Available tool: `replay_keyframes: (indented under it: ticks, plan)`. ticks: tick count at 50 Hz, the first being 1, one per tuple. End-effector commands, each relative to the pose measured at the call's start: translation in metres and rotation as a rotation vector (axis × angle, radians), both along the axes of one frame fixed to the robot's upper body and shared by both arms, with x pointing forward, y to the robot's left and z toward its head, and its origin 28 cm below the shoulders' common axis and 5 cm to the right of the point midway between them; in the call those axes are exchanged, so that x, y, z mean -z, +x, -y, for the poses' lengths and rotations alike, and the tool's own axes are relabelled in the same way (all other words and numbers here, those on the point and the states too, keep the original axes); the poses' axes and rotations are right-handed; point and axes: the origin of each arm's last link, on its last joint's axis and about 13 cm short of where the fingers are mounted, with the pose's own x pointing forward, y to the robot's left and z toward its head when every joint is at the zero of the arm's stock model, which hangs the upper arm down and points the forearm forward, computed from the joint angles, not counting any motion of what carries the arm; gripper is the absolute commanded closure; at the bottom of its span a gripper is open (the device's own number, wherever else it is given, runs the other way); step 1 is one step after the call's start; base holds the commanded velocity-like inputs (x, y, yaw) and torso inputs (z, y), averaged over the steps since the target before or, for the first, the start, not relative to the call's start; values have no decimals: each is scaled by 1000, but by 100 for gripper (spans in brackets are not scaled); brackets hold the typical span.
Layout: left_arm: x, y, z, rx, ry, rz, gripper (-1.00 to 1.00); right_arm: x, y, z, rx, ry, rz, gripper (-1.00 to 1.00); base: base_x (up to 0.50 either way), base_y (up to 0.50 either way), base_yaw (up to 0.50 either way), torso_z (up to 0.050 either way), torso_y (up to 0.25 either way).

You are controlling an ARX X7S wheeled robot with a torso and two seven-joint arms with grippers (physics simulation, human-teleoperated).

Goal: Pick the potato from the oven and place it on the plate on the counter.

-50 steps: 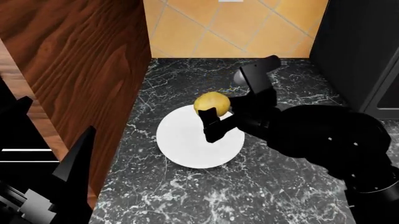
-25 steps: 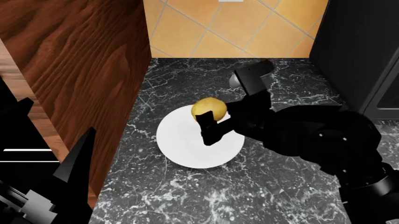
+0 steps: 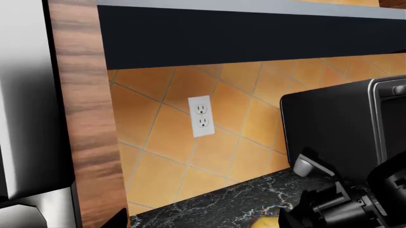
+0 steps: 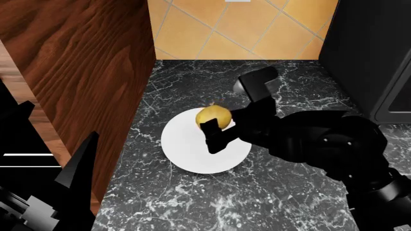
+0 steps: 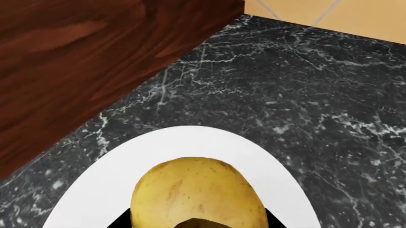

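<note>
A yellow-tan potato (image 4: 214, 116) is held in my right gripper (image 4: 219, 123), which is shut on it over the far part of the white plate (image 4: 192, 154). The plate lies on the black marble counter (image 4: 282, 192). In the right wrist view the potato (image 5: 198, 192) fills the space between the black fingertips (image 5: 119, 222), with the plate's rim (image 5: 101, 178) beneath it. Whether the potato touches the plate I cannot tell. My left gripper (image 4: 51, 139) hangs open at the near left, away from the plate. The oven is in view.
A brown wooden cabinet side (image 4: 83, 62) walls the counter's left. Orange wall tiles (image 4: 224, 29) stand behind, with a white outlet (image 3: 201, 117). A dark countertop appliance (image 4: 372, 53) stands at the right, close to my right arm (image 4: 321, 139).
My right gripper has carried the potato a little lower and toward me, further over the plate. The left arm has not moved.
</note>
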Motion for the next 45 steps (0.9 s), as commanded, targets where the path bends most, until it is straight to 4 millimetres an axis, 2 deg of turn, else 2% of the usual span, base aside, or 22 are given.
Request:
replay_keyframes:
  ticks: [1, 45]
  plan:
    - [0, 0, 0, 1, 0, -1, -100, 2, 0, -1, -22, -19, -6, 100, 0, 0, 0, 0, 0]
    - [2, 0, 0, 0, 0, -3, -100, 18, 7, -9, -38, -62, -54, 100, 0, 0, 0, 0, 0]
